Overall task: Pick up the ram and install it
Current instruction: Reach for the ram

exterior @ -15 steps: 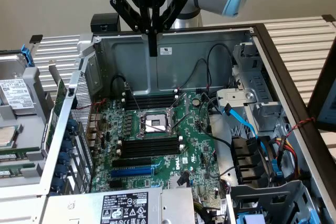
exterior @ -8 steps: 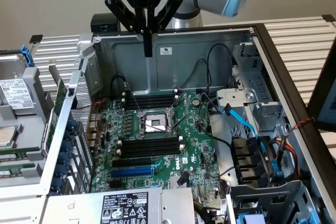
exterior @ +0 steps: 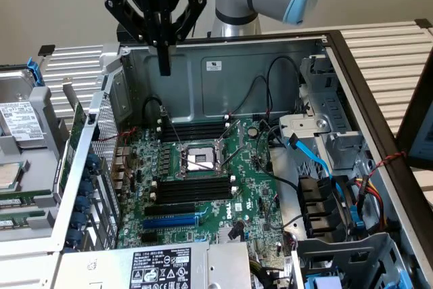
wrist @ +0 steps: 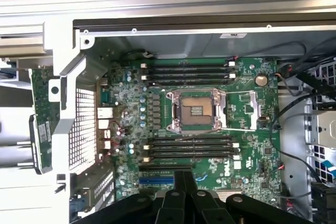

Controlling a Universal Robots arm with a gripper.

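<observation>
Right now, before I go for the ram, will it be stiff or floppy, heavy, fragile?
Probably stiff: the ram is a flat green circuit board. Likely light, since it looks thin. Possibly fragile: the board lies bare, uncased, so handle it gently.

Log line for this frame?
tool: shut, empty | over motherboard | ram: outside case, not gripped | slots: empty

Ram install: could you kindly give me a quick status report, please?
Claw shut, empty, above the open case. Ram lying outside the case wall, untouched. Memory slots unfilled, nothing across them.
</observation>
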